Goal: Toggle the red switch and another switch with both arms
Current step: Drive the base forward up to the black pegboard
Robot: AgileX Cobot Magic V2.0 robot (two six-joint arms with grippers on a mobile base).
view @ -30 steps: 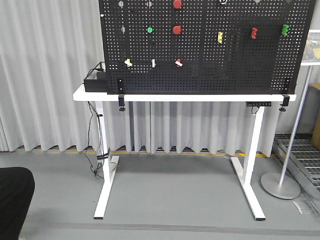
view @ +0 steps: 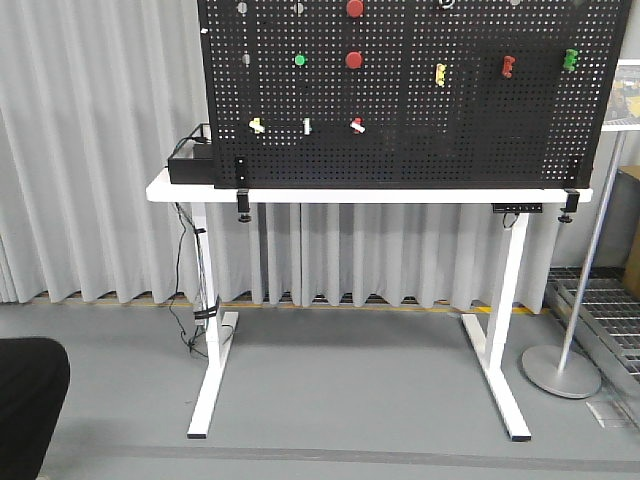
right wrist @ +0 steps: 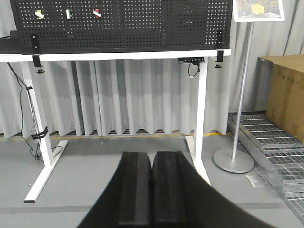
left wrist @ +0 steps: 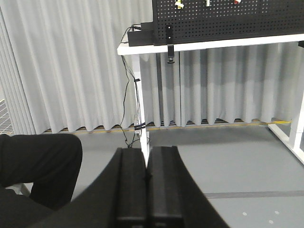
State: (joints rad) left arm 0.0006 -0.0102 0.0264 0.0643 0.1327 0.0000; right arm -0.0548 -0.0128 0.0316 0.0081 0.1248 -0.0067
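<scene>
— What does your right wrist camera give you?
— My right tool (right wrist: 151, 161) low in view, jaws pressed together; far beyond it the white counter (right wrist: 118, 56) carrying the black pegboard (right wrist: 142, 28); the red switch (right wrist: 97, 13) up top, the cream switch (right wrist: 39, 14) left of it, well apart.

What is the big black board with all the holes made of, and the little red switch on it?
The black board looks like painted metal, maybe hardboard: thin, flat, matt, with neat rows of punched holes. The red switch looks like plastic, bright and evenly coloured with a white lever, but it is too small to be sure.
</scene>
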